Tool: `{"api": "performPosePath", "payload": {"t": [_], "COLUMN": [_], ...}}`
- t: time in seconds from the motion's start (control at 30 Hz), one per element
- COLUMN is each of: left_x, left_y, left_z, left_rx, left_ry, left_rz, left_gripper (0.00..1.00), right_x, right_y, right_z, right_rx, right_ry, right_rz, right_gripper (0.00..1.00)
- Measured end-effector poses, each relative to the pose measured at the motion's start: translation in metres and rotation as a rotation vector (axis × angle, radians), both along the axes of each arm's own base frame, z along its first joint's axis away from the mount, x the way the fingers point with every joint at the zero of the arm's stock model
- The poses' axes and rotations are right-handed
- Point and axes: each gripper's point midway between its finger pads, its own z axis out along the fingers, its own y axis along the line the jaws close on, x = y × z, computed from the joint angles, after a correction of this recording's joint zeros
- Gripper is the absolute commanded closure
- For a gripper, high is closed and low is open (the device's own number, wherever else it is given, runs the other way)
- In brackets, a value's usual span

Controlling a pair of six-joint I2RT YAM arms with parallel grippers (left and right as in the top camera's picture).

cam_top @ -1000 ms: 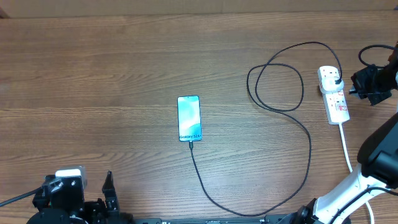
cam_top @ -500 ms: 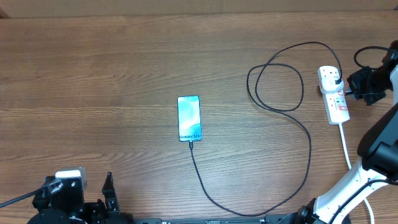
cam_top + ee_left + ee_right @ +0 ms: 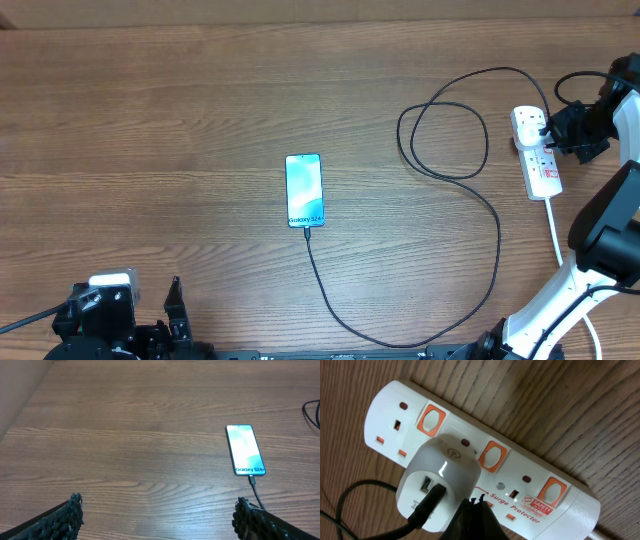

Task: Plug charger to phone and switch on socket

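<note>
The phone (image 3: 304, 190) lies mid-table with its blue-teal screen lit; it also shows in the left wrist view (image 3: 244, 450). The black charger cable (image 3: 480, 215) is plugged into the phone's near end and loops right to a white adapter (image 3: 437, 480) seated in the white socket strip (image 3: 537, 152). In the right wrist view the strip (image 3: 530, 480) shows orange-red switches. My right gripper (image 3: 476, 506) is shut and empty, its tip just over the strip beside the adapter. My left gripper (image 3: 157, 512) is open and empty, high at the near left.
The strip's white cord (image 3: 556, 235) runs toward the near right edge by the right arm's base. The cable forms a loop (image 3: 442, 140) left of the strip. Bare wood lies around the phone.
My right gripper has moved left, from beside the strip to over its edge near the adapter. The phone, cable and left arm have not moved.
</note>
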Motion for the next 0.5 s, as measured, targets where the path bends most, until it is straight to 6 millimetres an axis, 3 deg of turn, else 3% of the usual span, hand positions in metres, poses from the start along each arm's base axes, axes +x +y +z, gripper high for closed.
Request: {"api": "performPosePath", "payload": {"t": [0.5], "left_x": [0.0], "left_y": [0.0], "left_z": [0.0], "left_rx": [0.0], "left_ry": [0.0], "left_rz": [0.0], "left_gripper": [0.0], "right_x": [0.0007], "right_y": [-0.0065], "right_z": [-0.0048], "right_rx": [-0.027], "right_ry": [0.007], "right_rz": [-0.005], "right_gripper": [0.96]}}
